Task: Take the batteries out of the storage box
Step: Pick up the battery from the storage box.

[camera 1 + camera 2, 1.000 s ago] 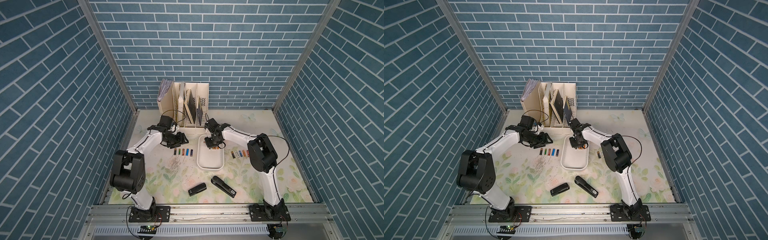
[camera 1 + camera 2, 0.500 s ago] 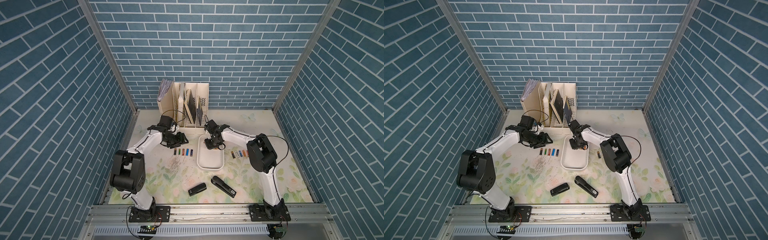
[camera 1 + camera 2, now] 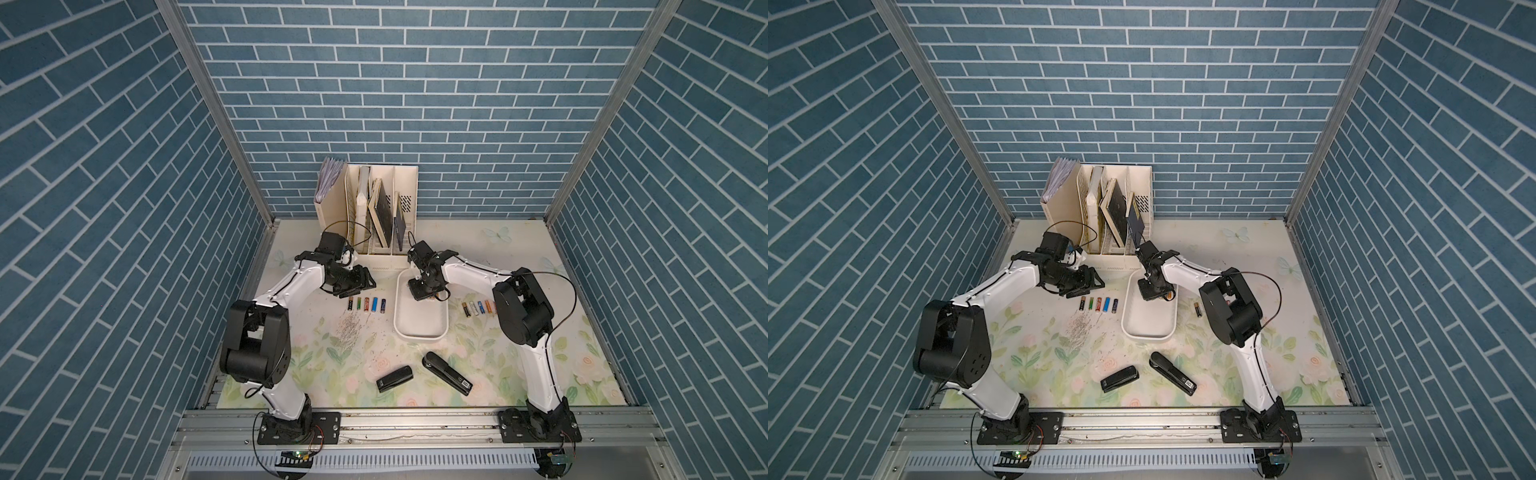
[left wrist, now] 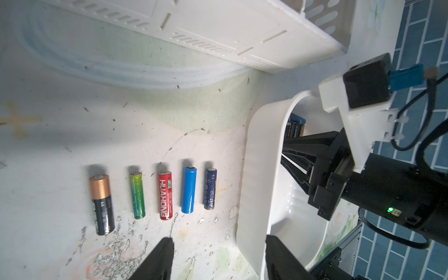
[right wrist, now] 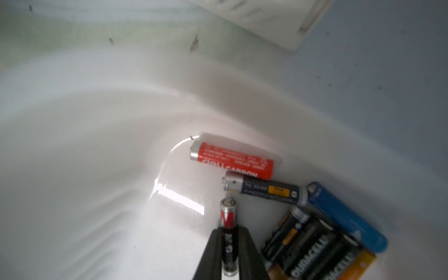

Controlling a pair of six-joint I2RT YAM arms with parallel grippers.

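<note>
**A:** Status of the right gripper (image 5: 229,230)?

**B:** Closed on a slim black-and-red battery (image 5: 227,215). The cell sits lengthwise between the two fingers, its metal tip poking out ahead. Whether it is clear of the floor, I cannot tell.

**A:** And the storage box (image 3: 419,322)?

**B:** Around the middle of the table (image 3: 519,249), one short end close to the file holder (image 3: 370,208) at the back edge. The right gripper is down in that end.

**A:** What else lies inside?

**B:** A red battery (image 5: 232,160) and a dark battery with a yellow label (image 5: 264,190), end to side. Beside them are a blue battery (image 5: 346,215) and black-and-gold batteries (image 5: 310,249), bunched by the wall (their count is unclear).

**A:** The left gripper (image 4: 219,238)?

**B:** Jaws apart, gripping nothing. It hangs over the table beside the box's long wall on the side toward the table's left edge.

**A:** Anything outside the box?

**B:** Two rows on the table. A row of five batteries (image 3: 368,304) lies toward the left edge, and a second row of batteries (image 3: 478,308) lies toward the right edge, partly behind the right arm. Near the front edge are a short black stapler (image 3: 395,378) and a longer black stapler (image 3: 446,372), with loose staples (image 3: 349,328) scattered further back.
</note>
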